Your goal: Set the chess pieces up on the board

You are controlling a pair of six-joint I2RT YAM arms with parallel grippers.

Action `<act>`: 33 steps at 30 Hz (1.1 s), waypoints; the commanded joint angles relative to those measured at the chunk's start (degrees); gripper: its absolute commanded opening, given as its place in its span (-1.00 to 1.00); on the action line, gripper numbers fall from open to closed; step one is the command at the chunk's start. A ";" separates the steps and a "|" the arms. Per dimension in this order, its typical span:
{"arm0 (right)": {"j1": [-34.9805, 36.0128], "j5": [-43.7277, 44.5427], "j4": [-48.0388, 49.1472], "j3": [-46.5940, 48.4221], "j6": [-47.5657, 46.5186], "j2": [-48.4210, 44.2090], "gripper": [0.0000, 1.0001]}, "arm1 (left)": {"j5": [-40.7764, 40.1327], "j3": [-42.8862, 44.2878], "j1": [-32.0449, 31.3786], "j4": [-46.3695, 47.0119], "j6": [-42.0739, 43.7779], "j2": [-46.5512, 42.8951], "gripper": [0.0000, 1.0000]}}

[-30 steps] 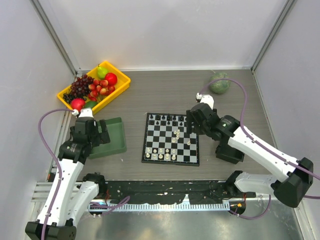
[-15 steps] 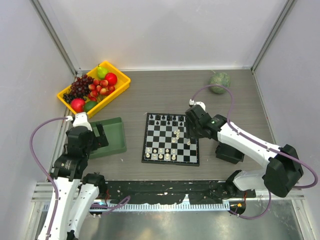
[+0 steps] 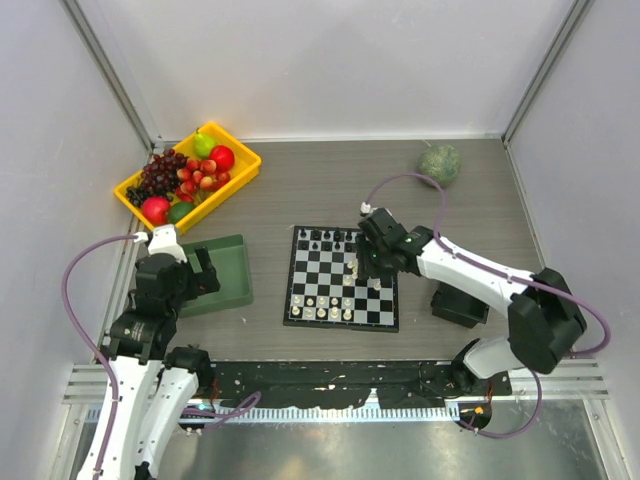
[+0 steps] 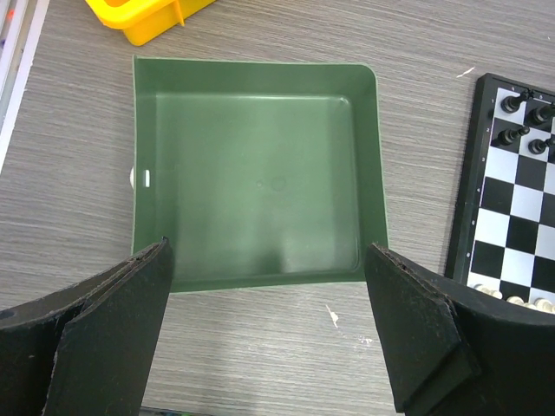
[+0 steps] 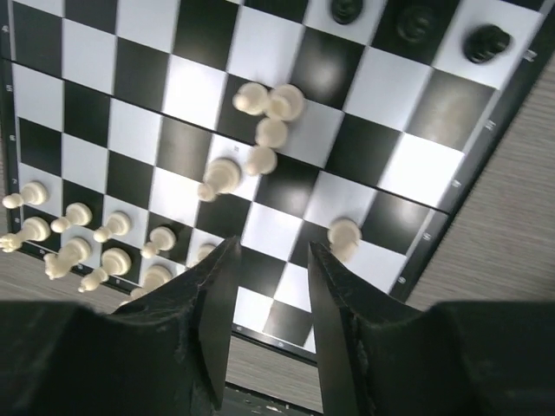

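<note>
The chessboard (image 3: pixel 322 262) lies at the table's middle, with black pieces (image 3: pixel 325 238) along its far row and cream pieces (image 3: pixel 325 310) along its near rows. In the right wrist view a loose cluster of cream pieces (image 5: pixel 264 130) stands mid-board (image 5: pixel 147 52), and one cream piece (image 5: pixel 344 234) is near the right edge. My right gripper (image 5: pixel 270 286) is open and empty above the middle of the board's right side; it also shows in the top view (image 3: pixel 372 262). My left gripper (image 4: pixel 264 321) is wide open and empty, above the near edge of the green tray (image 4: pixel 364 130).
A yellow bin (image 3: pixel 243 160) of red, purple and green fruit stands at the far left. A green round object (image 3: pixel 439 163) lies at the far right. The green tray (image 3: pixel 236 262) sits left of the board. The board's edge shows in the left wrist view (image 4: pixel 507 199).
My right gripper has moved left, from over the board's far right squares to over the middle of its right side. My left arm has drawn back a little and now holds still.
</note>
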 commanded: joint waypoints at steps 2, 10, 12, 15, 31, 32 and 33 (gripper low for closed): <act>3.41 -0.74 2.23 8.40 -2.29 5.66 -0.15 | 1.11 0.62 0.12 2.63 0.58 0.53 0.98; 6.13 3.48 1.18 12.63 -1.94 11.03 -0.21 | 1.11 0.89 0.21 2.54 1.28 1.59 0.98; 6.22 3.48 0.74 13.06 -1.95 11.73 -0.23 | 1.11 0.89 0.21 2.45 1.37 1.85 0.98; 6.57 3.39 0.56 13.33 -2.12 12.43 -0.23 | 0.94 1.06 0.12 2.27 1.46 2.20 0.98; 7.89 7.52 -1.55 14.39 -2.21 14.81 -0.24 | 1.38 1.41 0.21 1.66 1.46 3.61 0.98; 7.89 7.70 -1.37 14.21 -2.21 14.81 -0.24 | 1.46 1.50 0.21 1.40 1.54 3.87 0.98; 7.89 7.61 -1.37 14.21 -2.21 14.90 -0.24 | 1.46 1.59 0.21 1.31 1.46 3.96 0.98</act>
